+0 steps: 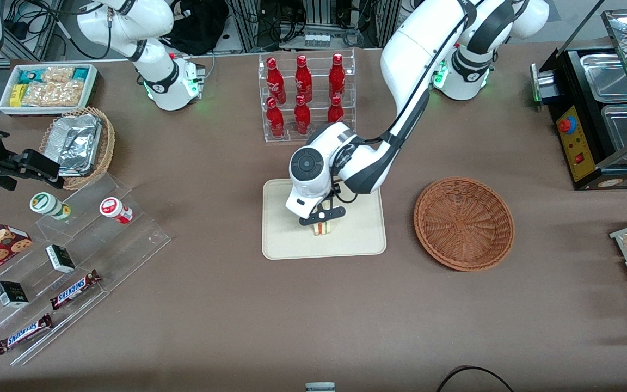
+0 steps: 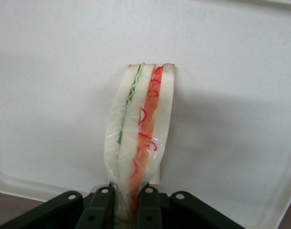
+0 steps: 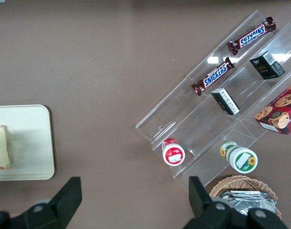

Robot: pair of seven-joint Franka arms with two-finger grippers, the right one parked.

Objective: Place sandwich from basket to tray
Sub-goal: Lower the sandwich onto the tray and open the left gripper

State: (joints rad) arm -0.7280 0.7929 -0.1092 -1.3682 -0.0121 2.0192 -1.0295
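Note:
The sandwich (image 1: pixel 323 228), a wrapped white wedge with green and red layers, stands on the cream tray (image 1: pixel 286 239) near its middle. My left gripper (image 1: pixel 323 216) is right above it, shut on its top edge. In the left wrist view the two dark fingers (image 2: pixel 103 199) pinch the sandwich (image 2: pixel 140 124) from both sides, with the tray (image 2: pixel 231 95) under it. The round reddish-brown basket (image 1: pixel 463 223) sits empty beside the tray, toward the working arm's end of the table. The right wrist view shows the sandwich (image 3: pixel 0 148) on the tray (image 3: pixel 31 143).
A clear rack of red bottles (image 1: pixel 305 95) stands farther from the front camera than the tray. Toward the parked arm's end are a clear stepped shelf with snacks (image 1: pixel 68 261), a tan foil basket (image 1: pixel 79 144) and a white snack bin (image 1: pixel 47 87). A black food warmer (image 1: pixel 602 120) stands at the working arm's end.

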